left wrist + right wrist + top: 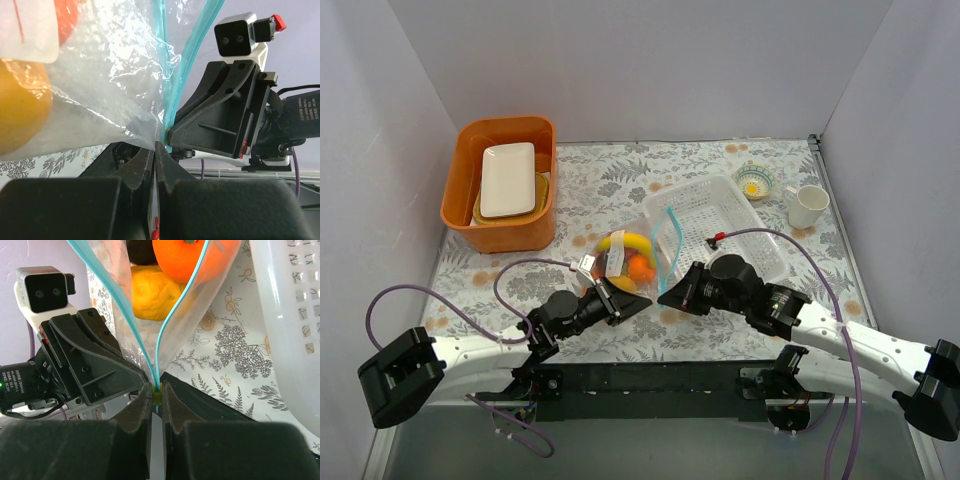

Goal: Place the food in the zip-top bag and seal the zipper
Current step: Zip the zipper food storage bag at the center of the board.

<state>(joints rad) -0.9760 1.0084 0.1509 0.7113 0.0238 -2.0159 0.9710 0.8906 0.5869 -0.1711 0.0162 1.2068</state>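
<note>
The zip-top bag (638,258) lies mid-table, holding a banana (625,243), an orange (641,267) and other toy fruit. In the right wrist view the bag holds an orange (190,255), a yellow lemon-like piece (150,292) and a dark ball (141,249). My left gripper (638,302) is shut on the bag's clear near corner (150,131), just beside the zipper (181,82). My right gripper (668,290) is shut on the small yellow slider (157,394) at the zipper's near end. The two light blue strips (167,322) spread apart above it, so the mouth is open.
A white perforated basket (715,225) stands right behind the bag, close to the right gripper. An orange bin (470,190) holding a white plate (508,178) is at the back left. A small bowl (753,181) and a white mug (808,205) are at the back right.
</note>
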